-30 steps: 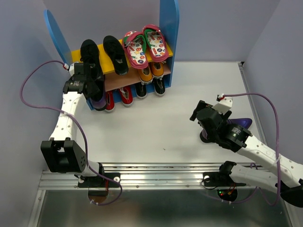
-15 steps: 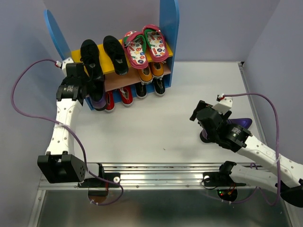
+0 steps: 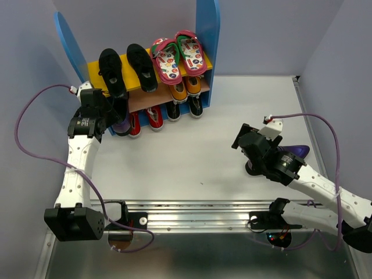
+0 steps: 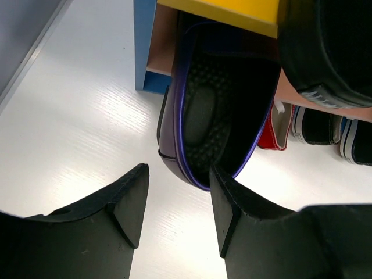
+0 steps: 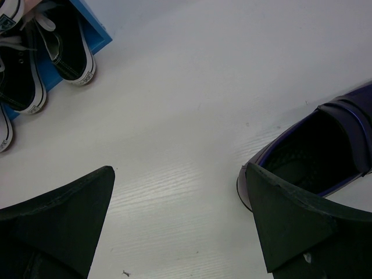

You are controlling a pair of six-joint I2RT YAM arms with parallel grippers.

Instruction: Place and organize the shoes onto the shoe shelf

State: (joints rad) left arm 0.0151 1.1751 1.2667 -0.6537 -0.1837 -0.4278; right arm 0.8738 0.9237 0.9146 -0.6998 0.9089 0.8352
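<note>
The shoe shelf (image 3: 207, 35) holds black shoes (image 3: 110, 70) and pink flip-flops (image 3: 174, 55) on its yellow top board. Orange shoes (image 3: 183, 90), black-white sneakers (image 3: 196, 106) and red shoes (image 3: 154, 118) are in the lower tier. One purple loafer (image 4: 215, 116) lies at the lower tier's left end, heel sticking out. My left gripper (image 3: 114, 113), also in the left wrist view (image 4: 178, 197), is open and empty just behind that heel. The other purple loafer (image 3: 293, 152) lies on the table at the right. My right gripper (image 3: 249, 152) is open in the right wrist view (image 5: 179, 174), its right finger beside that loafer's (image 5: 319, 151) heel.
The shelf's left blue panel (image 4: 145, 40) stands beside the stored loafer. Grey walls close in the table at the left, back and right. A metal rail (image 3: 192, 212) runs along the near edge. Purple cables (image 3: 35, 116) loop from both arms.
My left arm has swung outward to the left and its gripper has drawn back a little from the shelf. The loafer stays in the lower tier. The right arm has hardly moved.
</note>
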